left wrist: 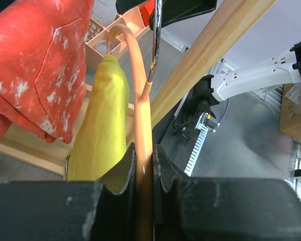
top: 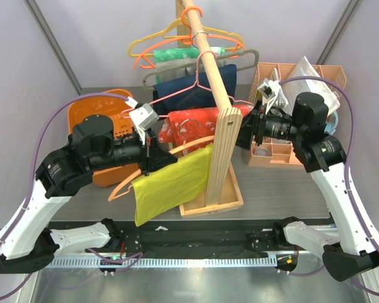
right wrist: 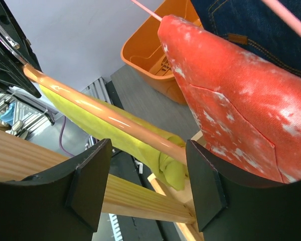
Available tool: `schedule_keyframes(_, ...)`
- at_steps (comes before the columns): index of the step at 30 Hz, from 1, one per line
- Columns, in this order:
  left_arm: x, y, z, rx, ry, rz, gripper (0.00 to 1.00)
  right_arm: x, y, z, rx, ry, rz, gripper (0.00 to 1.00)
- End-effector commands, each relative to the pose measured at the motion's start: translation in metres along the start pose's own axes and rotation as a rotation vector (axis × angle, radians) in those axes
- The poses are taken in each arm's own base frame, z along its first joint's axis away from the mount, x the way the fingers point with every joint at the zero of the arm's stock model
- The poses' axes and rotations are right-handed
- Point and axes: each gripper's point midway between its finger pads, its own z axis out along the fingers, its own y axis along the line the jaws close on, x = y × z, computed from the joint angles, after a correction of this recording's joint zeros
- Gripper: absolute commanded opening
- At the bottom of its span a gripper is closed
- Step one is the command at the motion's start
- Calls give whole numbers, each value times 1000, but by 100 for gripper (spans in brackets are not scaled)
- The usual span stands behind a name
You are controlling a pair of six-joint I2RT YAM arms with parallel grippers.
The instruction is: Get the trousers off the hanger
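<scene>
The yellow-green trousers (top: 170, 183) hang over the lower bar of the peach hanger (top: 122, 188), left of the wooden rack post (top: 224, 151). My left gripper (top: 158, 154) is shut on the hanger's arm; in the left wrist view the peach bar (left wrist: 143, 115) runs out from between the closed jaws (left wrist: 144, 170), with the trousers (left wrist: 103, 120) just left of it. My right gripper (top: 245, 132) is open behind the post. In the right wrist view the hanger bar (right wrist: 105, 113) and the bunched trousers end (right wrist: 165, 163) lie just ahead of the open jaws (right wrist: 148, 181), untouched.
A red white-patterned cloth (top: 196, 123) and a navy garment (top: 189, 85) hang on the rack rod (top: 211, 57) with several other hangers. An orange basket (top: 114, 120) stands behind the left arm. A peach organiser (top: 284, 148) stands at the right.
</scene>
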Motion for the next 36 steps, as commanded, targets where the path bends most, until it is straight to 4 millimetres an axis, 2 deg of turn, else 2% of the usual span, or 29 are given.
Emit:
schedule_keyframes(1, -62, -27, -29, 76, -247, 81, 0, -32, 13, -9, 13, -84, -133, 67)
schedule_keyframes(5, -60, -20, -39, 21, -249, 65, 0, -35, 8, -13, 89, -117, -46, 68)
schedule_keyframes(7, -57, -6, -44, -68, -249, 22, 0, -47, -4, -19, 206, -172, 26, 68)
schedule_keyframes(9, -53, 4, -53, -133, -259, -8, 0, -60, 8, -26, 207, -234, 105, 71)
schedule_keyframes(10, -52, 5, -55, -140, -261, -13, 0, -74, 20, -32, 189, -279, 103, 71)
schedule_keyframes(13, -47, 4, -61, -139, -275, -26, 0, -107, 47, -56, 198, -404, 131, 71)
schedule_keyframes(14, -44, 5, -62, -142, -270, -28, 0, -114, 50, -65, 228, -446, 143, 71)
schedule_keyframes(15, -44, 5, -64, -144, -274, -29, 0, -116, 52, -69, 245, -456, 172, 70)
schedule_keyframes(18, -41, 6, -67, -155, -271, -39, 0, -103, 53, -85, 342, -417, 243, 65)
schedule_keyframes(19, -41, 6, -69, -155, -270, -44, 0, -82, 48, -86, 379, -354, 298, 60)
schedule_keyframes(20, -37, 7, -67, -158, -255, -48, 0, -71, 46, -86, 391, -328, 321, 57)
schedule_keyframes(21, -36, 6, -68, -157, -251, -49, 0, -51, 44, -88, 402, -298, 356, 55)
schedule_keyframes(23, -33, 8, -69, -166, -243, -50, 0, -22, 48, -89, 384, -246, 400, 54)
schedule_keyframes(24, -32, 8, -69, -167, -240, -49, 0, 1, 44, -87, 379, -206, 436, 54)
schedule_keyframes(25, -31, 8, -70, -163, -243, -47, 0, 15, 43, -84, 374, -164, 455, 54)
schedule_keyframes(28, -30, 9, -69, -165, -241, -39, 0, 49, 28, -85, 429, -69, 460, 56)
schedule_keyframes(32, -28, 10, -67, -165, -237, -45, 0, 62, 16, -92, 516, -43, 470, 57)
schedule_keyframes(33, -28, 9, -68, -163, -240, -45, 0, 78, 8, -87, 522, -11, 506, 57)
schedule_keyframes(35, -26, 9, -70, -164, -235, -43, 0, 101, 7, -87, 514, 22, 538, 56)
schedule_keyframes(36, -26, 9, -71, -169, -237, -37, 0, 128, -2, -84, 533, 74, 585, 56)
